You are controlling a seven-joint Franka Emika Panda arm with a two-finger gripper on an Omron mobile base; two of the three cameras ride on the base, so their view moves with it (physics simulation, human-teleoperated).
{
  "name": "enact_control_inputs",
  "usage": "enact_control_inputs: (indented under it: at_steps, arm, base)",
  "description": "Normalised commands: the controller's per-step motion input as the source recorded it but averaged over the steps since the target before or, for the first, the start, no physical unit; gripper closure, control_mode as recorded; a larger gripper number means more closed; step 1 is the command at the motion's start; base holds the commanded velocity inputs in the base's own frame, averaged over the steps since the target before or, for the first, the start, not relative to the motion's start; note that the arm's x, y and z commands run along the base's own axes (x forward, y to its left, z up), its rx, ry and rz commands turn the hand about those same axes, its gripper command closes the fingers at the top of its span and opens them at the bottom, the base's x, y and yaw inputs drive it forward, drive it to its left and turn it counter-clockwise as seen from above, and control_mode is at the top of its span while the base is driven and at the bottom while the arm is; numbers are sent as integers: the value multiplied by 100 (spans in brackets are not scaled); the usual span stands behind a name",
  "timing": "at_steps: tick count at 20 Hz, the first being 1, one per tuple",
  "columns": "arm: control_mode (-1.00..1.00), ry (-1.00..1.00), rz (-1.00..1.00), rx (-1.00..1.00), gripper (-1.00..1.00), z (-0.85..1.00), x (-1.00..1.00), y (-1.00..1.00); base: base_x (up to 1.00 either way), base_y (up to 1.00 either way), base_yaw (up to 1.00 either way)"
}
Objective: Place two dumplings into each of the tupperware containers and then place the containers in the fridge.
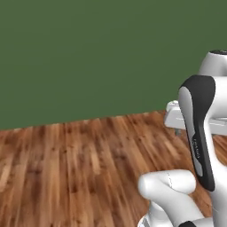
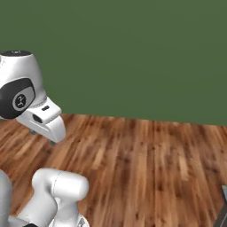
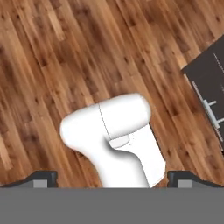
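The dumplings, the tupperware containers and the fridge are out of view. My gripper (image 3: 112,178) points down at the wooden floor. Its two dark fingertips (image 3: 43,177) stand far apart at the bottom corners of the hand view, open, with nothing between them. In the right base view the hand (image 2: 44,120) hangs at the left, well above the floor. In the left base view the hand (image 1: 176,116) shows at the right, partly behind the arm's dark link.
A brown plank floor (image 1: 80,164) runs up to a plain dark green wall (image 2: 133,53). A dark cabinet front with a pale bar handle (image 3: 209,81) lies at the right of the hand view. A dark grey corner (image 2: 223,212) shows low right in the right base view.
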Motion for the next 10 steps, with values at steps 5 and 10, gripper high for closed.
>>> enact_control_inputs:
  at_steps: [5,10]
  arm:
    - [100,0,0,0,-100,0,0,0]
    - [100,0,0,0,-100,0,0,0]
  base:
    - [100,84,-47]
    - [99,84,-57]
